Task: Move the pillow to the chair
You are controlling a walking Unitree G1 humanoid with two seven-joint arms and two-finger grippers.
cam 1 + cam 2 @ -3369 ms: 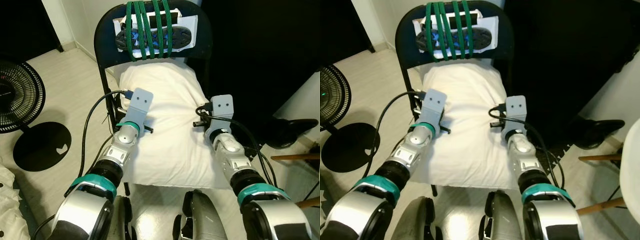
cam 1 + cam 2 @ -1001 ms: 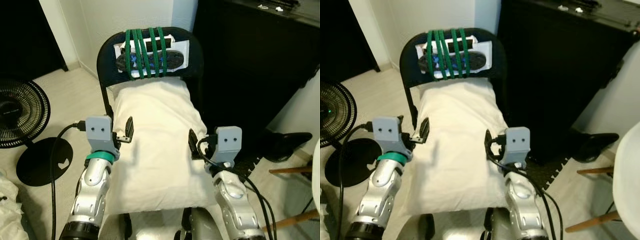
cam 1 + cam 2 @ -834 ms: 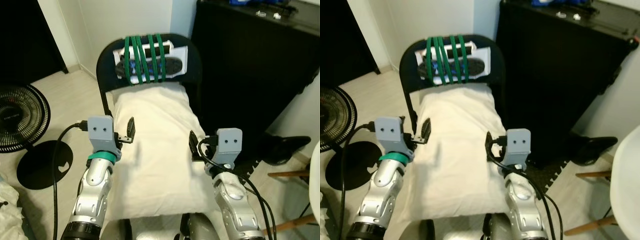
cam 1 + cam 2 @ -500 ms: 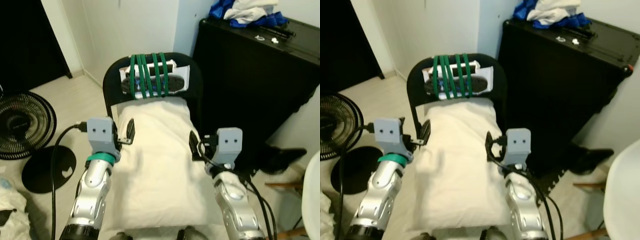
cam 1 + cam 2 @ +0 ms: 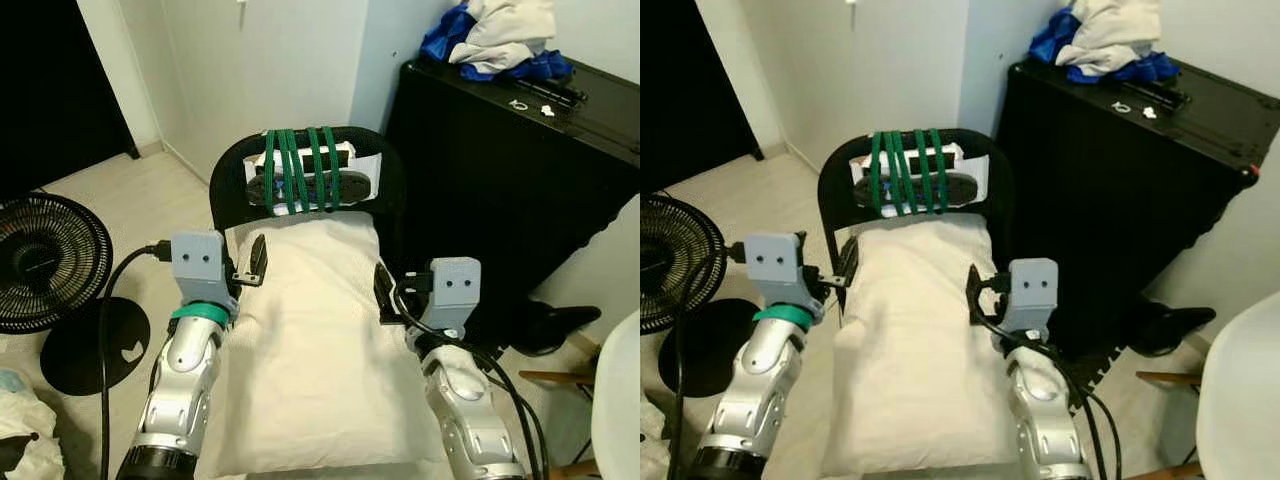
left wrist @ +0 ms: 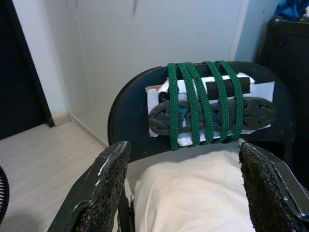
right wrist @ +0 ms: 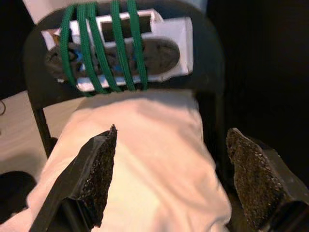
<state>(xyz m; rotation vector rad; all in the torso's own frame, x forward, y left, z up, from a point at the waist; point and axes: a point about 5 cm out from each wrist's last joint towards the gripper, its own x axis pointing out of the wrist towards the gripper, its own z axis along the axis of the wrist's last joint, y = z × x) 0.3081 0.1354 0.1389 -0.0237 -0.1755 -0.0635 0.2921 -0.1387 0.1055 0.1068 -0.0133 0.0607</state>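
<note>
Pillow [image 5: 320, 340] lies on the chair [image 5: 380, 165], left gripper [image 6: 186, 193] and right gripper [image 7: 169, 179] both spread wide above it.

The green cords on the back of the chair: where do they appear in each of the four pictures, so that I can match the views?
Left eye view: green cords, upper centre, wound around the chair back.
Right eye view: upper centre, a little left of the middle.
Left wrist view: centre right, above the white pillow.
Right wrist view: top left.
Shared landmark: the white pillow, lying just below the cords.
</note>
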